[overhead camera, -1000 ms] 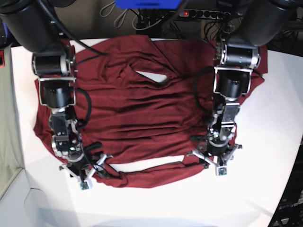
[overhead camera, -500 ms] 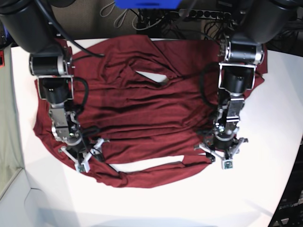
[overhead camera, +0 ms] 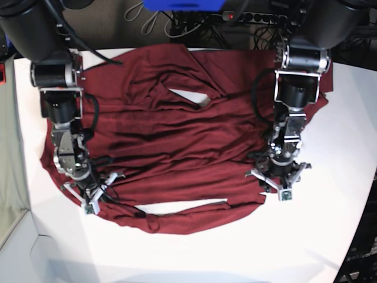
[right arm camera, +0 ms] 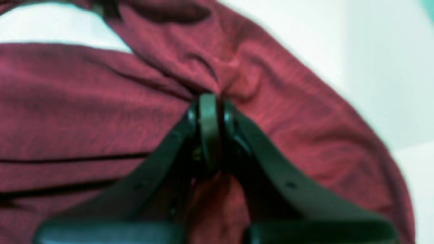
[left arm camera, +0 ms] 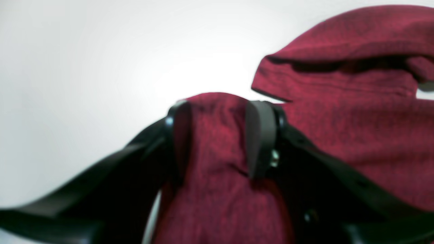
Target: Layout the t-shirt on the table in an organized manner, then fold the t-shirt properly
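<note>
Both grippers had drawn back toward our base since a second earlier, leaving the hem and the white gap beside the bottom fold about as they were. Our left gripper (overhead camera: pixel 282 190) stood with its pads (left arm camera: pixel 259 135) parted around a raised ridge of the t-shirt (overhead camera: pixel 177 147), cloth filling the space between them. Our right gripper (overhead camera: pixel 89 197) was pinched closed on a gathered pleat of the same fabric, wrinkles radiating from its tip (right arm camera: pixel 208 112). The garment lay spread across the table (overhead camera: pixel 194 259), stretched between both arms.
</note>
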Controlling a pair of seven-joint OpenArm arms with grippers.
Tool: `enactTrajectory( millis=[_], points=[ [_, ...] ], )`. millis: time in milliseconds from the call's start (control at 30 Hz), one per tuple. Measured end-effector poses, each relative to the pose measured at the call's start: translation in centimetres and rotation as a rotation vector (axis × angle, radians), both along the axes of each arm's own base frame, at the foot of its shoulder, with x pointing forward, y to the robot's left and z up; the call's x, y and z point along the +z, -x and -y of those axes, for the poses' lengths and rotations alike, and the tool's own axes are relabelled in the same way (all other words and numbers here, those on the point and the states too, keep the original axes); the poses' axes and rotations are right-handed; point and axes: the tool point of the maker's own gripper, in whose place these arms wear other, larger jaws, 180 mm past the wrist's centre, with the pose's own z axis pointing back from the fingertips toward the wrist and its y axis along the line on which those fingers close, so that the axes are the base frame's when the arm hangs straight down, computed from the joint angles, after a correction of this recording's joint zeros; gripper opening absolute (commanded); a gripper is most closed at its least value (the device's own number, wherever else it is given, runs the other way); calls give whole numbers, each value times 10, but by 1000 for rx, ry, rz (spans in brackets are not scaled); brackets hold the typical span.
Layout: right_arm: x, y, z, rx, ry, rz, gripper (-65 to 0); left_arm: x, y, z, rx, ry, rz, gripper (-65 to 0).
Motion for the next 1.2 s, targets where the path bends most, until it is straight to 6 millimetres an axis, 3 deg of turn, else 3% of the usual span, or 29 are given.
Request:
enactTrajectory(
  millis=[233, 400, 567, 733, 933, 1100, 1200],
  points=[
    [18, 25, -16, 51, 40, 71, -650, -5, 8, 1, -5, -6, 16, -388],
    [48, 26, -22, 73, 54, 158, -650, -9, 14, 1, -7, -9, 20, -388],
    [64, 24, 7, -12, 43, 192, -650, -12, 20, -2, -9, -18, 29, -388],
    [52, 34, 25, -59, 49, 135, -650, -17, 33, -12, -15, -24, 44, -388],
    [23, 80, 22, -28, 80, 74, -650, -20, 42, -21, -17, -37, 54, -388],
    [31, 84, -10, 67, 93, 110, -650, -19, 42, -22, -15, -38, 59, -388],
    [24, 88, -11, 70, 97, 81, -650, -19, 42, -22, -15, -39, 61, -388]
  ],
)
